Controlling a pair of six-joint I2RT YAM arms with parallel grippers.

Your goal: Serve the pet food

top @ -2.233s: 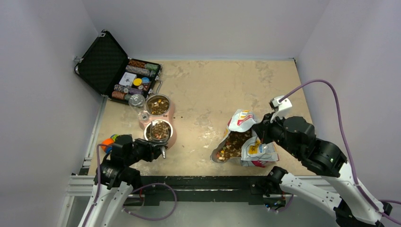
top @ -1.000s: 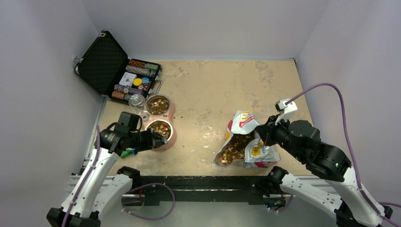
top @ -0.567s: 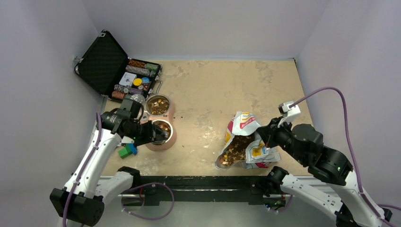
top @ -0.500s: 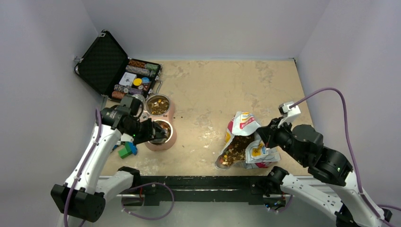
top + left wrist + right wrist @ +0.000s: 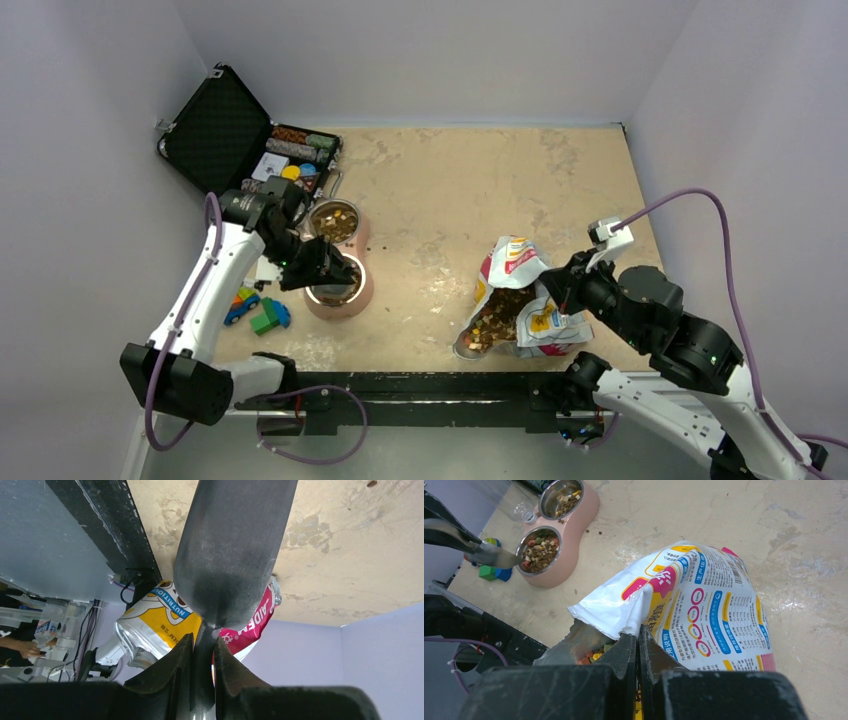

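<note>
Pale lilac walls (image 5: 440, 50) close in a scuffed tan table (image 5: 450, 190). Right of centre in the top view we see the white bag (image 5: 515, 258) lying on it. Its long axis runs from upper right to lower left, and its open mouth faces lower left with brown pet food (image 5: 493, 308) showing inside. The right claw (image 5: 637, 637) is pinched fully closed on the bag's silvery lip. More kibble fills both bowls of the pink feeder (image 5: 362, 292) at left. The left claw (image 5: 202, 642) clamps a metal scoop (image 5: 230, 545) by its thin handle, at the lower bowl.

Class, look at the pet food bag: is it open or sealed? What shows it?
Open. The bag gapes at its mouth, kibble shows inside, and the right gripper pinches its edge.
</note>
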